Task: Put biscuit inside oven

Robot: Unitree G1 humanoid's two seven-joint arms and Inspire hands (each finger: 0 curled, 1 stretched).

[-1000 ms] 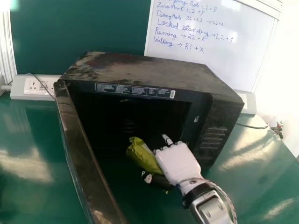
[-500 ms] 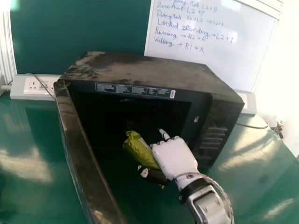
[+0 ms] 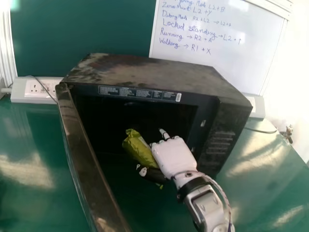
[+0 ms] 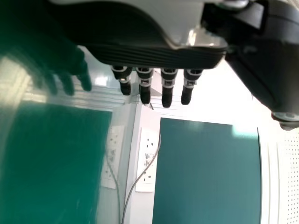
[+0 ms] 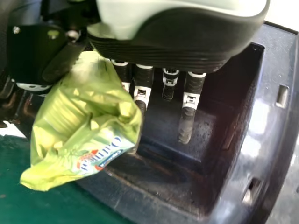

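We see our right hand (image 3: 174,157) just below frame centre, pinching the green biscuit packet (image 3: 140,150) between thumb and fingers. Packet's on the hand's left side, tilted toward upper left, at the mouth of the oven (image 3: 149,70). Oven door (image 3: 87,145) open, running down frame left to the bottom edge. Our left hand (image 4: 149,53): left wrist view, fingers straight, slightly spread.

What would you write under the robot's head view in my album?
The robot's right hand holds a green biscuit packet at the mouth of an open oven.
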